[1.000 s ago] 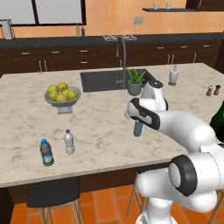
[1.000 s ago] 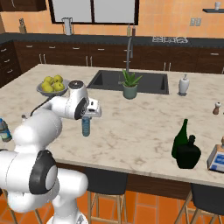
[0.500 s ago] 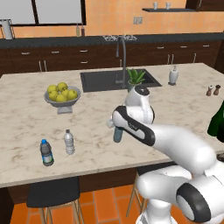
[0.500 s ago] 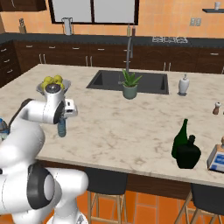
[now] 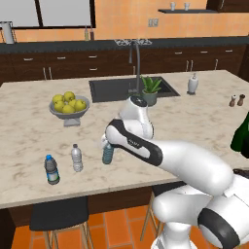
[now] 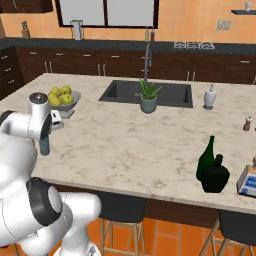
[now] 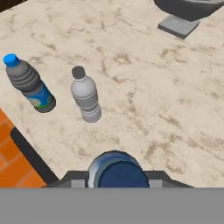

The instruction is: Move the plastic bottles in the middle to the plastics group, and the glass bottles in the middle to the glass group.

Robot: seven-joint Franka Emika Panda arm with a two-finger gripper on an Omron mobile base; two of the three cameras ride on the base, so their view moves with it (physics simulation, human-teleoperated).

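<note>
Here the pincer (image 5: 108, 146) grips the slim blue bottle (image 5: 107, 154) upright by its cap, carrying it above the desk (image 5: 29, 146) toward the 2 plastic bottles (image 7: 86, 99) just ahead.

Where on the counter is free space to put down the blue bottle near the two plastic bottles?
Bare marble lies between the clear bottle and the held blue bottle, and between the clear bottle and the fruit bowl. It is crowded by the front edge, where the dark-labelled bottle stands close beside the clear one.
</note>
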